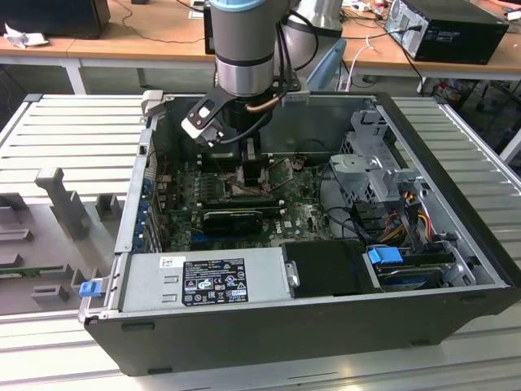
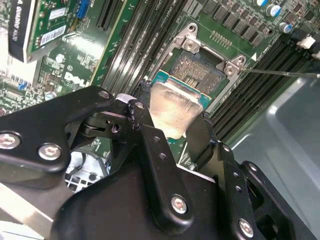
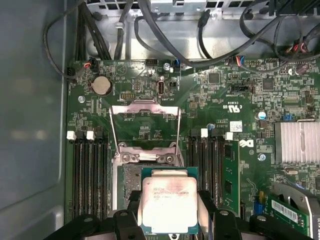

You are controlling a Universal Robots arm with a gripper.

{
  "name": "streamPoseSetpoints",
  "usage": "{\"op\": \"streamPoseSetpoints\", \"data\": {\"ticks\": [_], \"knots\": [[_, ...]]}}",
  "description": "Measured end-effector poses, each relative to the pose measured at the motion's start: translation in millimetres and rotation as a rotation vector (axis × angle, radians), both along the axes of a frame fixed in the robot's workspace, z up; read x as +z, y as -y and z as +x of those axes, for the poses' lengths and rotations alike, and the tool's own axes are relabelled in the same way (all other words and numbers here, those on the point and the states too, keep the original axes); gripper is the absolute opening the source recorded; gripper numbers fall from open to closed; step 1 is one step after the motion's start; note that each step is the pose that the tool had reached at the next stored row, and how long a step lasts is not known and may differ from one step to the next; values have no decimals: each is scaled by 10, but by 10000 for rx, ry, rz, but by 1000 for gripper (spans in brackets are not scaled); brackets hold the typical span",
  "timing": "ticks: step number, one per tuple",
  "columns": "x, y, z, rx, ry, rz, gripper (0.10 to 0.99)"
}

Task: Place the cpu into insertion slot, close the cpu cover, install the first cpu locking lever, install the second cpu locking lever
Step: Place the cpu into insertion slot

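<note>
My gripper (image 3: 169, 212) is shut on the cpu (image 3: 169, 197), a flat square chip with a pale silver face, one black finger on each side. The cpu hangs level just above the insertion slot (image 3: 131, 184), whose brownish contact field (image 2: 200, 67) shows partly past the chip's edge. The cpu cover (image 3: 145, 107) is swung open, a thin metal frame standing beyond the socket. A thin metal locking lever (image 2: 280, 73) sticks out beside the socket. In the exterior view the arm reaches down into the open computer case, with the gripper (image 1: 248, 175) low over the motherboard.
Black memory slots (image 3: 90, 170) flank the socket on both sides. A finned heatsink (image 3: 295, 142), a coin battery (image 3: 102, 85) and cable bundles (image 3: 200, 45) lie on and beyond the board. The power supply (image 1: 203, 281), a card (image 1: 232, 218) and the drive cage (image 1: 374, 171) crowd the case.
</note>
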State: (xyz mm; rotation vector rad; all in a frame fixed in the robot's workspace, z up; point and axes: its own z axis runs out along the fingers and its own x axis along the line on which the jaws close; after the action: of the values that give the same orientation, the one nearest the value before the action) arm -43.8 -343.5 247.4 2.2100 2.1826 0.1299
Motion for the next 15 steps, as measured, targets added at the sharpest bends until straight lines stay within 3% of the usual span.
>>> {"op": "streamPoseSetpoints", "data": {"ticks": [8, 15], "knots": [[-78, 0, -9, 1, -1, -1, 529], [-89, 0, -10, 0, -1, -1, 529]]}}
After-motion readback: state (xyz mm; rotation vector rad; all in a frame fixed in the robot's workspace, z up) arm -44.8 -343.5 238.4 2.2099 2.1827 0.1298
